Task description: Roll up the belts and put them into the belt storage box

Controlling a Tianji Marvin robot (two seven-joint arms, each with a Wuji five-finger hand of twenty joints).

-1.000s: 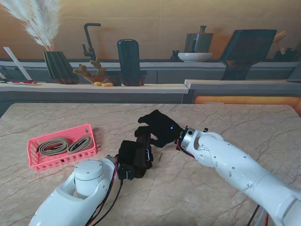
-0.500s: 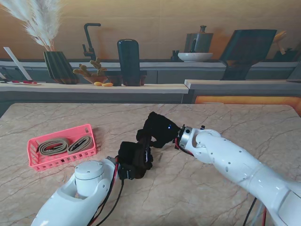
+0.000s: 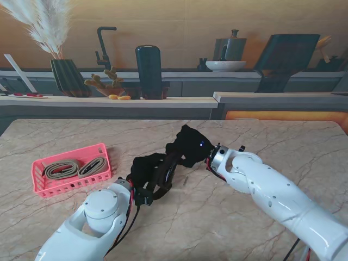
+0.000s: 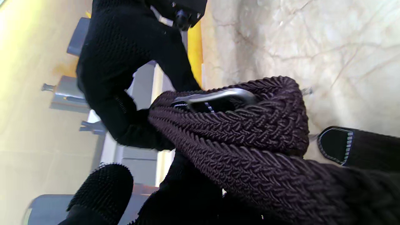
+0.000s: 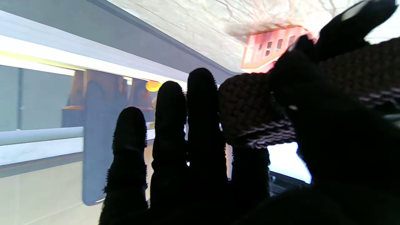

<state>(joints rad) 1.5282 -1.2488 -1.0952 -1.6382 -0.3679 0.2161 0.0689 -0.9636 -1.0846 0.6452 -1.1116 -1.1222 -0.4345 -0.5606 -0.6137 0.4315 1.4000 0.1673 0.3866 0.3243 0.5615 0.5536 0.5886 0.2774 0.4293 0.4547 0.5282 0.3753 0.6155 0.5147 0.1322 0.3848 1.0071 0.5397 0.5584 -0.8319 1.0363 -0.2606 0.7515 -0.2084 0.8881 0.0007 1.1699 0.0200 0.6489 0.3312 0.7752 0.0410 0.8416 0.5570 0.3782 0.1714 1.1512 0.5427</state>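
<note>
Stand view, from left to right: the pink belt storage box (image 3: 70,169) sits on the marble table (image 3: 283,141), two rolled tan belts (image 3: 73,168) inside. Near the middle, the left hand (image 3: 151,176) grips a dark braided belt (image 4: 250,131), its silver buckle (image 4: 215,95) showing in the left wrist view. Just right, the right hand (image 3: 190,145) pinches the same belt's far end, fingers (image 5: 200,125) extended.
</note>
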